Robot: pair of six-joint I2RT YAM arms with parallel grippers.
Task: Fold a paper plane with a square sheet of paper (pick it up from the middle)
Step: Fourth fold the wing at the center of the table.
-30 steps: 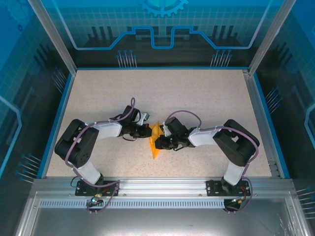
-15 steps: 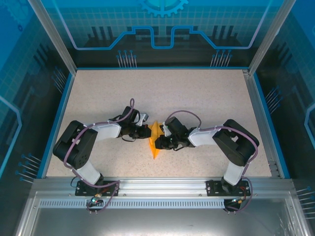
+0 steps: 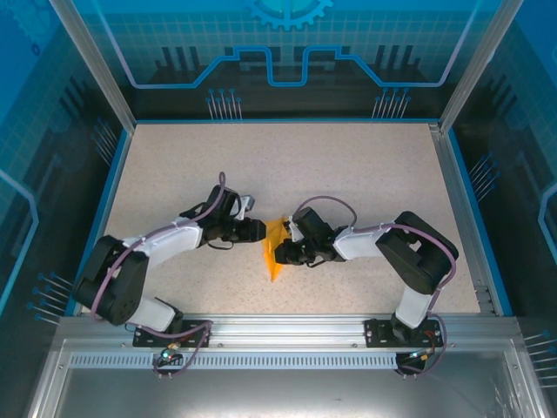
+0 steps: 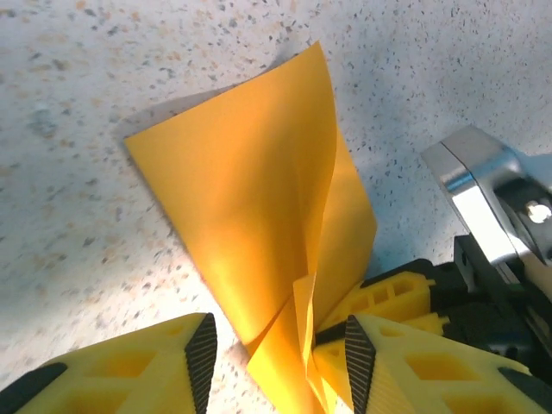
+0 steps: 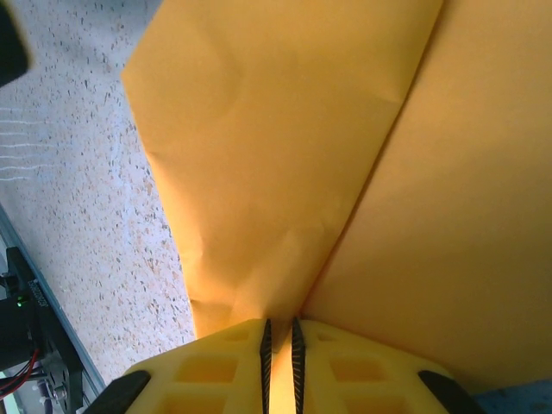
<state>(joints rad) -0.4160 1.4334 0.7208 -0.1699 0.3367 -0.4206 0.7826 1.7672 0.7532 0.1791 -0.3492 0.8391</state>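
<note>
Our right gripper (image 5: 279,332) pinched the half-folded paper plane (image 3: 275,251) tight between closed fingers, at the middle of the bench (image 3: 365,165). Our left gripper (image 4: 276,349) stood open, with the paper's narrow end between its fingers.

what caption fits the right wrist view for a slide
Right gripper pinching the creased orange-yellow paper at its centre fold, speckled table behind.

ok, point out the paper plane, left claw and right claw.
paper plane (image 4: 250,190), left wrist view, on its broad flap.
left claw (image 4: 280,366), left wrist view, midway between its fingertips.
right claw (image 5: 281,345), right wrist view, midway between its closed fingertips.
</note>
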